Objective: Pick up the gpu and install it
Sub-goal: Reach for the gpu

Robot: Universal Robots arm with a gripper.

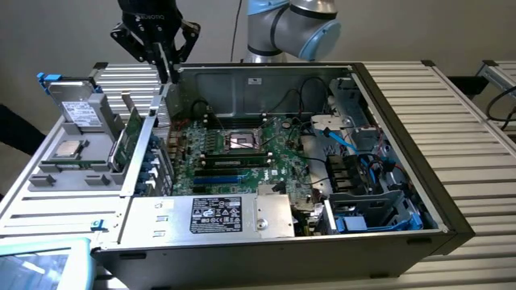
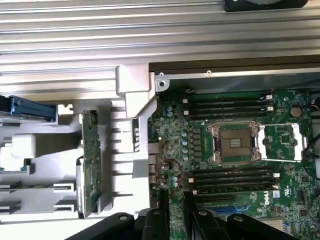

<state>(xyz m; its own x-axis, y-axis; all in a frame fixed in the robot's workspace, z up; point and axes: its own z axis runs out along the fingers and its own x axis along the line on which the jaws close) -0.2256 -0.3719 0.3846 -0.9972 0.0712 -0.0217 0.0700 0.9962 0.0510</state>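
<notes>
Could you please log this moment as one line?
gripper: open, empty, over case edge | gpu: on edge in tray, apart from gripper | install: not done

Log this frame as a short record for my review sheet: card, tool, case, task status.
card: green circuit-board expansion card standing on edge in the grey parts tray, outside the case
tool: black two-finger tool open, holding nothing, near the case corner closest to the tray
case: black open computer case, green motherboard exposed
status: card not picked up, not installed
</notes>
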